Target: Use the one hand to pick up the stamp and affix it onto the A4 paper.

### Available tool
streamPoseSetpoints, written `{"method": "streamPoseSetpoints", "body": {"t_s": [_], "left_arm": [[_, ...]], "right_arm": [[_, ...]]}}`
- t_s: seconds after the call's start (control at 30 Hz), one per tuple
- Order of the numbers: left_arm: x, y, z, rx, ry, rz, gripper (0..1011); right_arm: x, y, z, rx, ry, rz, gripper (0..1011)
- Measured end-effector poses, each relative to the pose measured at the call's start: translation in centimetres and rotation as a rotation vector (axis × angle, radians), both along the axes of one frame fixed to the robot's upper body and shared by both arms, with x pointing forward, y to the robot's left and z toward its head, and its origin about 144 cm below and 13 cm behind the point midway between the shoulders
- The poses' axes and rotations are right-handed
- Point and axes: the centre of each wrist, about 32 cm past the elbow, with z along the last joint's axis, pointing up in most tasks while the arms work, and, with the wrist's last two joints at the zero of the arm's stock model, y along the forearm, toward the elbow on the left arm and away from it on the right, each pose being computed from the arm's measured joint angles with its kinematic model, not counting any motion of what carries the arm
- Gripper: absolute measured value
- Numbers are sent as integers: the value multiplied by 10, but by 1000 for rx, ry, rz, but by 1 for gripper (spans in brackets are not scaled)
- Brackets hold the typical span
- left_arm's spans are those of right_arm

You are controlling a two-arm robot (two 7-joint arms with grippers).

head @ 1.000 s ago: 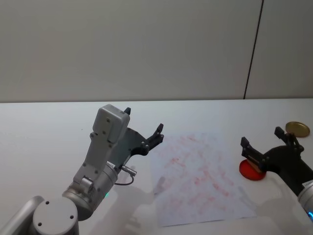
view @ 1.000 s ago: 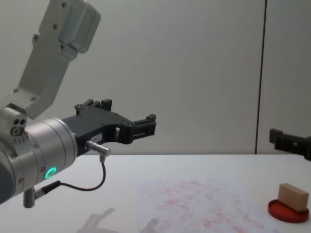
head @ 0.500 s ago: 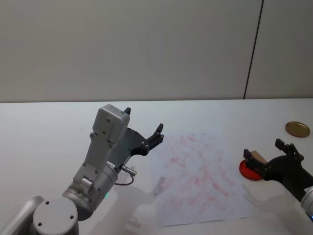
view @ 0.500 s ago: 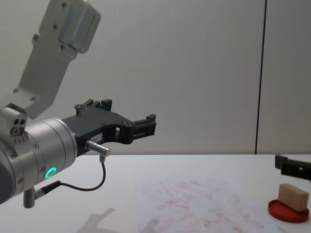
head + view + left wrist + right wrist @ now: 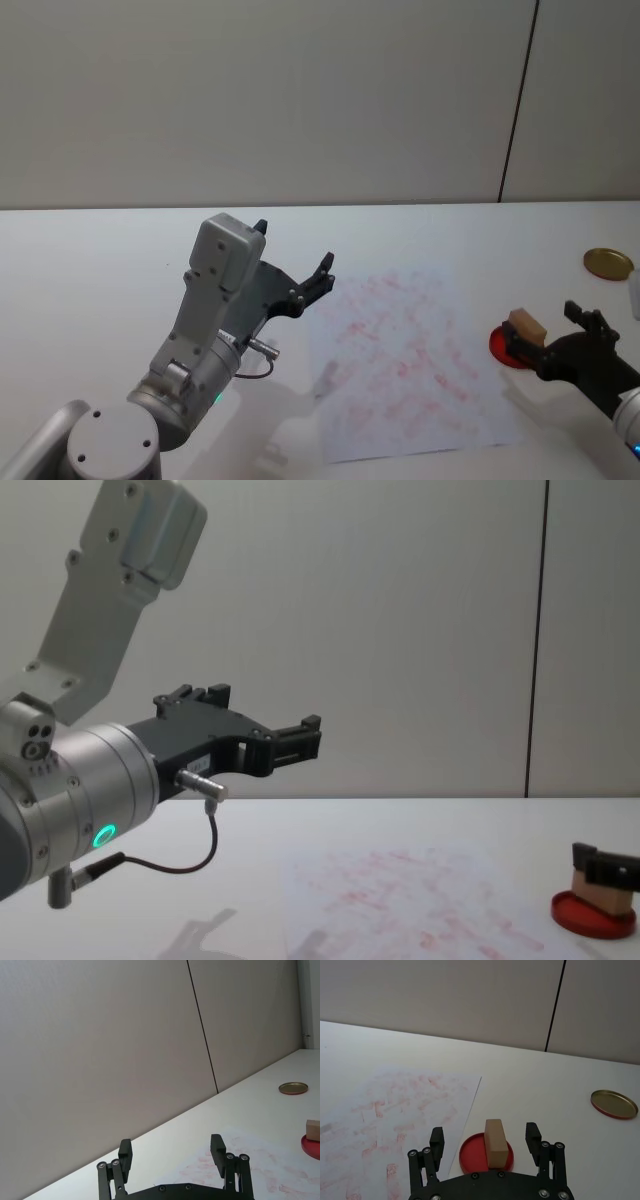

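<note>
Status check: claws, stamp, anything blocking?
Right claw open, straddling the stamp, not gripping. Stamp on red ink pad beside A4 paper. Left claw open, raised left of paper. Nothing in the way.

Silver left arm (image 5: pixel 90 780) with green ring light (image 5: pixel 103 834), thin black cable (image 5: pixel 207 852), and black, screw-studded left hand (image 5: pixel 170 1141)

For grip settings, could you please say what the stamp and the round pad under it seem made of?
The stamp looks like bare wood: tan, matte, square-edged. The round pad is flat, matte red; plastic or metal, I cannot tell.
</note>
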Motion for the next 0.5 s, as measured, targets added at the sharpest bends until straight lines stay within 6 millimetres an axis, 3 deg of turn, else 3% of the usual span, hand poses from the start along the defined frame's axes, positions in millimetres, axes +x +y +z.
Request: {"method": "streamPoseSetpoints", "body": {"t_s": [0.5], "left_arm": [[0,0,0,0,0,0,993]], "right_arm": [[9,-2,-12,-5,53,-3,1001]]}}
